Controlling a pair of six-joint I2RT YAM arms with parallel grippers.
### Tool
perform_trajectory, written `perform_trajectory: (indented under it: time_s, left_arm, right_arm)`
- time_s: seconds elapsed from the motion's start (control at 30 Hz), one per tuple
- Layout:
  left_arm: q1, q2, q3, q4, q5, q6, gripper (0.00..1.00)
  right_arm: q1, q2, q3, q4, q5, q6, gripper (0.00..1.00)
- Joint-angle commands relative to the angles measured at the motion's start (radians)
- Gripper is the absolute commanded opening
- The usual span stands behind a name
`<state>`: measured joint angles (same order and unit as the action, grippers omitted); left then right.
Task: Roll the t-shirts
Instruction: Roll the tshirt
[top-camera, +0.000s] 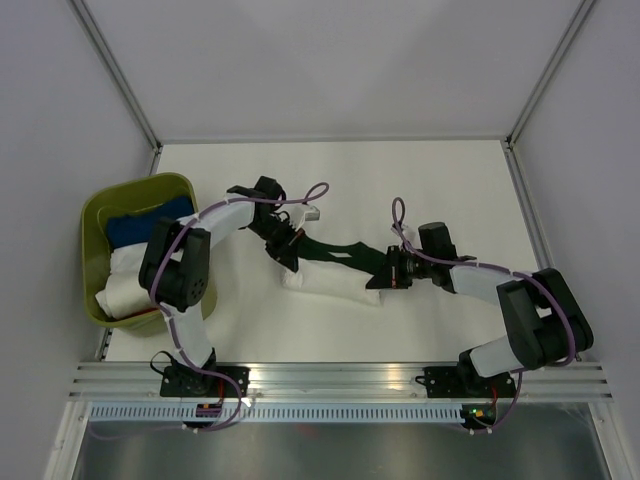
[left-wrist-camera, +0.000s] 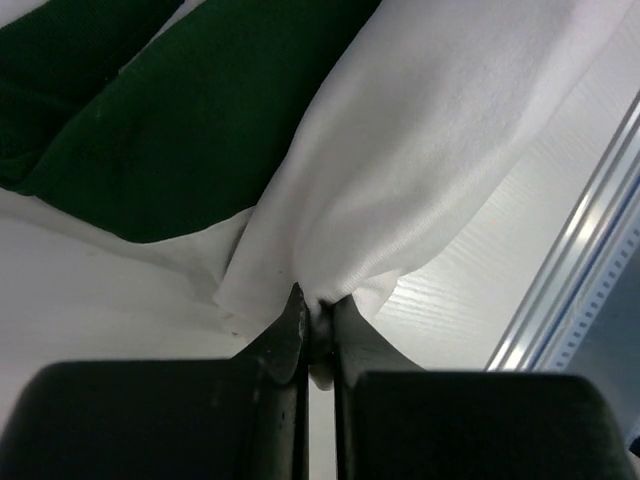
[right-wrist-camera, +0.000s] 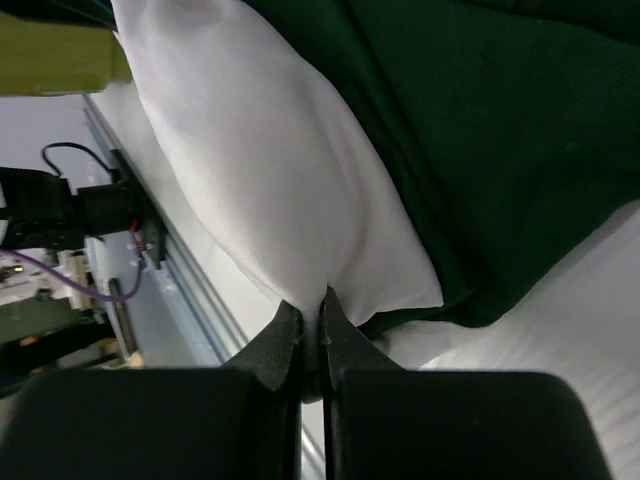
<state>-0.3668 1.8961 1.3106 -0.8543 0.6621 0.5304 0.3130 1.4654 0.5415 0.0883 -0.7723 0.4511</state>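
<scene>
Sitting in the bin (top-camera: 95, 215) at far left of the top view: blue bundle (top-camera: 140, 228), white bundle (top-camera: 125, 285). Lying across frame centre, long axis slanting from upper left to lower right: white shirt (top-camera: 325, 285), with green shirt (top-camera: 345, 255) touching along its upper edge. Clamping the upper-left end: left gripper (top-camera: 287, 252), fingers pressed together on a white fold. Clamping the lower-right end: right gripper (top-camera: 383, 277), likewise pinching white cloth. Judging neither arm nearer, 1 at each end. Failing to tell whether lifted or resting; seeing no print.

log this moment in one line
left gripper: shut on white t-shirt | right gripper: shut on white t-shirt | dark green t-shirt: against it
</scene>
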Motion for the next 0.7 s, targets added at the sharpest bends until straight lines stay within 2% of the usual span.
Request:
perform_trajectory:
  time_s: [0.0, 0.13, 0.17, 0.2, 0.37, 0.43, 0.53, 0.67]
  left_arm:
    - [0.0, -0.116, -0.065, -0.104, -0.015, 0.016, 0.02]
    - [0.002, -0.112, -0.09, -0.126, -0.06, 0.029, 0.02]
    - [0.002, -0.094, -0.074, -0.108, -0.074, 0.008, 0.05]
    - [0.006, -0.077, -0.062, -0.094, -0.108, -0.012, 0.14]
    - [0.008, 0.004, 0.002, 0.023, -0.216, -0.13, 0.25]
    - [0.008, -0.003, 0.006, 0.069, -0.237, -0.145, 0.36]
    - [0.008, -0.077, -0.011, 0.115, -0.225, -0.138, 0.48]
    - [0.005, -0.271, -0.15, 0.26, -0.174, -0.009, 0.61]
  right_arm:
    - [-0.003, -0.045, -0.014, -0.058, -0.09, 0.182, 0.01]
    - [-0.008, -0.018, 0.004, -0.145, -0.058, 0.192, 0.01]
    - [-0.015, 0.004, 0.015, -0.157, -0.045, 0.176, 0.0]
    - [-0.021, 0.053, 0.026, -0.165, -0.029, 0.175, 0.01]
    - [-0.051, 0.173, 0.132, -0.165, 0.08, 0.158, 0.0]
    - [-0.051, 0.202, 0.165, -0.165, 0.071, 0.162, 0.0]
    - [-0.052, 0.205, 0.196, -0.212, 0.071, 0.135, 0.01]
    - [-0.054, 0.231, 0.213, -0.257, 0.082, 0.127, 0.0]
